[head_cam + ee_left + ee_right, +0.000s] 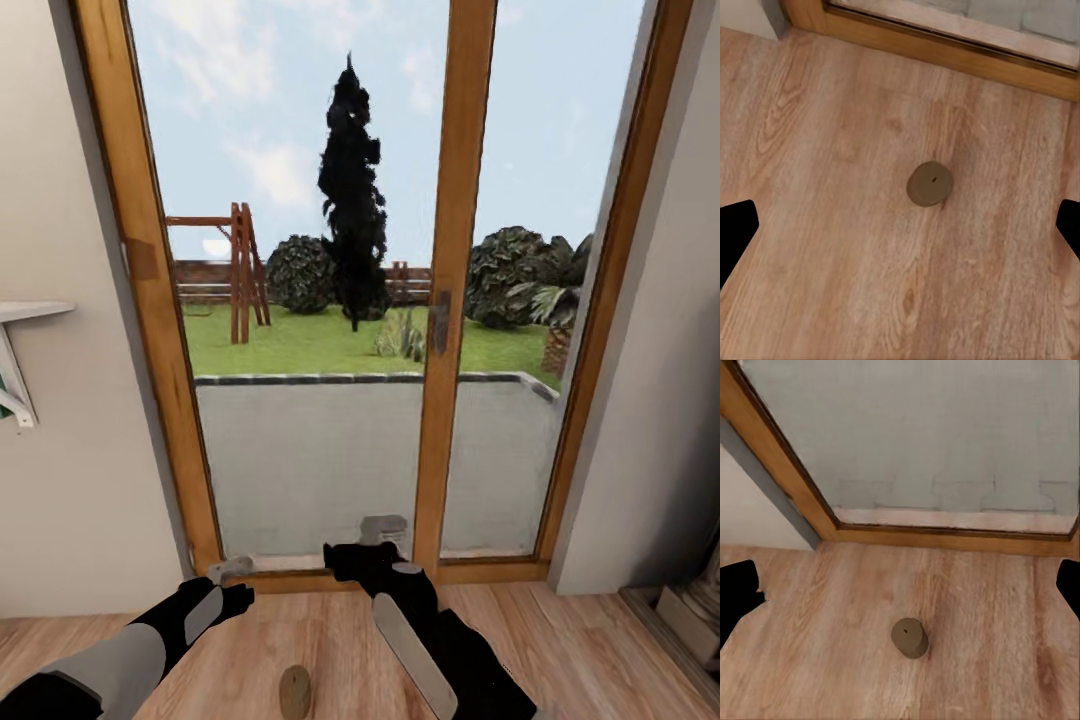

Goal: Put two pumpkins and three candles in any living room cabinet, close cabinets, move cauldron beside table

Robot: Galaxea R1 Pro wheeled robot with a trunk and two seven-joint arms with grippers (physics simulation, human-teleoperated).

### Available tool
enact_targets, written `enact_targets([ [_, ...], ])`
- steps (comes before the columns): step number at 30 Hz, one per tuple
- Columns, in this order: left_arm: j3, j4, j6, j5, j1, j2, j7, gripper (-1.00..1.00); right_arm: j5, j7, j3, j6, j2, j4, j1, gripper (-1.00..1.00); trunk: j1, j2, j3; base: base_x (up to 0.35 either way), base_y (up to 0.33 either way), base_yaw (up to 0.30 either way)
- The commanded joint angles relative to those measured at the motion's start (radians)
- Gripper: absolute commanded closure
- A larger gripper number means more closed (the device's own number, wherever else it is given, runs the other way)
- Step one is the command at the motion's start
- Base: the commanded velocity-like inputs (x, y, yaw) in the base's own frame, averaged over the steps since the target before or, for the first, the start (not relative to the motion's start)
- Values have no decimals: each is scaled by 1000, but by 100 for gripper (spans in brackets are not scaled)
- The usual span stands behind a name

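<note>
- At the far left, a white shelf bracket [20,360] sticks out from the beige wall.
- My left gripper [228,585] reaches out low on the left, near the bottom rail of the wooden door frame [150,300]. In the left wrist view my fingertips [736,225] show as dark shapes at opposite edges with a wide gap between them, so these fingers are released and grasp nothing.
- One candle [295,692] stands on the wooden floor [300,620] near me, between my two arms and touching neither. It is a short brownish cylinder, upright; the left wrist view shows its round top with a small dark wick spot [929,183].
- My right gripper [372,548] is just right of centre, farther out than the left one, close to the middle door post [455,280]. Its fingertips [739,592] also sit far apart at the edges of the right wrist view, released, with the candle [910,637] on the floor between them and well short of the glass.
- Through the glass lie a grey patio, lawn, a swing frame [240,275] and a tall dark tree [352,190].
- At the far right, near the floor, is the edge of a grey carved piece [700,600]; I cannot tell what it is.
</note>
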Motion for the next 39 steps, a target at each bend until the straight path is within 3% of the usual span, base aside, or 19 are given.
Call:
enact_targets([
  [1,-8,-3,5,10,0,1,7,-100,-10,-37,3,28,-3,-81,25,-100,1,0,-1,278,6,0],
  [3,-11,-4,8,9,0,0,7,-100,-11,-116,10,85,-7,-238,99,-100,1,0,-1,274,3,0],
  [7,-16,-4,9,7,0,-1,9,-100,-8,-163,10,112,-12,-317,145,-100,1,0,-1,269,1,0],
  [12,-19,-4,12,6,0,-2,7,-100,-10,-176,0,120,-38,-341,162,-100,1,0,-1,271,0,0],
  [21,-19,-3,101,6,0,-6,-1,-100,-12,-178,-21,125,-45,-346,165,-100,1,0,-1,202,0,0],
  [25,-20,-3,163,5,0,-10,-70,-100,-12,-178,-26,129,-46,-346,165,-100,1,0,-1,37,0,0],
  [32,-21,-3,183,2,0,-12,-100,-100,-12,-178,-26,132,-47,-346,165,-100,1,0,-1,6,0,0],
  [39,-21,-3,184,1,0,-12,-98,-100,-13,-178,-25,133,-47,-346,165,-100,27,-49,-23,0,0,0],
])
